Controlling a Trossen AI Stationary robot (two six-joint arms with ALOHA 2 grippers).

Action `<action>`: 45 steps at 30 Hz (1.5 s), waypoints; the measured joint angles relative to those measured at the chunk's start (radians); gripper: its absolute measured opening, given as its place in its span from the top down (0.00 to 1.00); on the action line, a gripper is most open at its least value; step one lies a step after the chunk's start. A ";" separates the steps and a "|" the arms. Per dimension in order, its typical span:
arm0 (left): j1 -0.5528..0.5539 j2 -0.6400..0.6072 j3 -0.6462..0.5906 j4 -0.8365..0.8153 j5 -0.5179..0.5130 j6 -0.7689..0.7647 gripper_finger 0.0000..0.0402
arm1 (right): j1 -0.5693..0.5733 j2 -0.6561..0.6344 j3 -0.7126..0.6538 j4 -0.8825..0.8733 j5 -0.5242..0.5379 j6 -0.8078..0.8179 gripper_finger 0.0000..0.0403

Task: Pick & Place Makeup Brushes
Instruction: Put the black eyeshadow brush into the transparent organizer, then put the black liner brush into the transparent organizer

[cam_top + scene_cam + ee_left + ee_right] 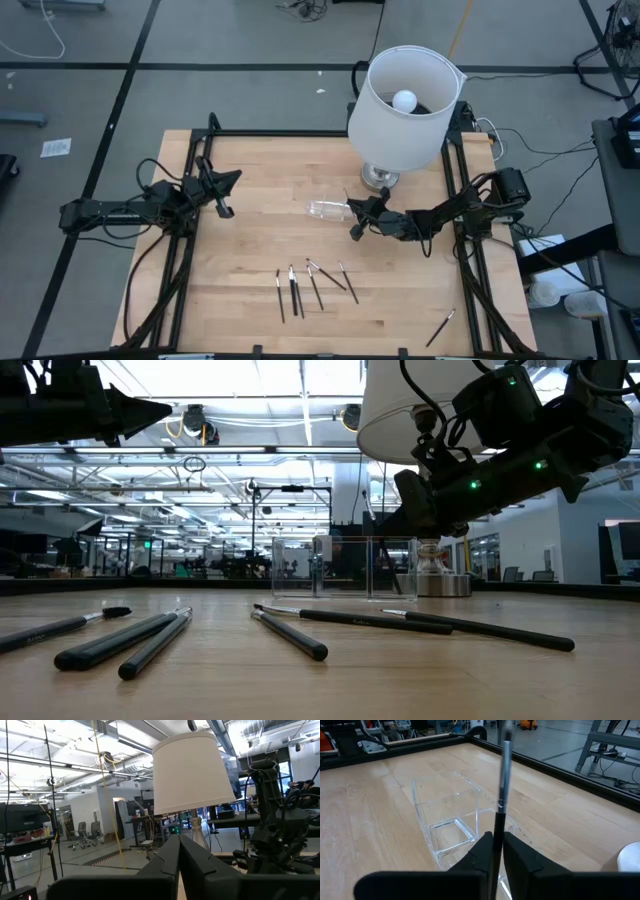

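Observation:
Several makeup brushes (312,285), thin and dark, lie flat on the wooden table near its front edge; in the low view these brushes (300,632) lie side by side. One more brush (440,327) lies alone at the near right. My right gripper (497,845) is at mid-table, shut on another makeup brush (502,785), right next to a clear plastic container (447,815) that stands on the table. My left gripper (178,851) waits at the table's left, raised and shut on nothing. My right gripper pinches the brush's black handle (497,827) between its two fingers, which lie across it. The silver ferrule (505,765) sticks out beyond the fingers. The brush is lifted clear of the table, beside the clear container.
A table lamp with a large white shade (405,95) and a shiny base (380,177) stands at the far middle, close behind my right arm. Black frame rails (190,250) run along both sides of the table. Bare wood lies between the container and the row of brushes.

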 joint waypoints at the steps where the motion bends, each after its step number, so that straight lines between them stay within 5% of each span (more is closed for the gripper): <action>1: 0.000 0.000 0.000 0.000 0.000 0.000 0.96 | 0.000 0.000 0.000 0.000 0.000 0.001 0.90; 8: 0.000 0.000 0.000 0.000 0.000 0.000 0.96 | 0.000 0.000 0.000 0.000 0.000 0.015 0.80; 19: 0.000 0.000 0.000 0.000 0.000 0.000 0.96 | 0.008 -0.021 -0.003 0.161 0.001 -0.188 0.80; 27: 0.000 0.000 0.000 0.000 0.000 0.000 0.96 | 0.045 -0.130 0.003 0.107 0.003 -0.237 0.80; 37: 0.000 0.000 0.000 0.000 0.000 0.000 0.96 | 0.227 -0.159 0.377 -0.531 0.057 -0.255 0.97; 45: 0.000 0.000 0.000 -0.016 0.000 -0.008 0.96 | 0.353 -0.052 0.652 -0.813 0.055 -0.170 1.00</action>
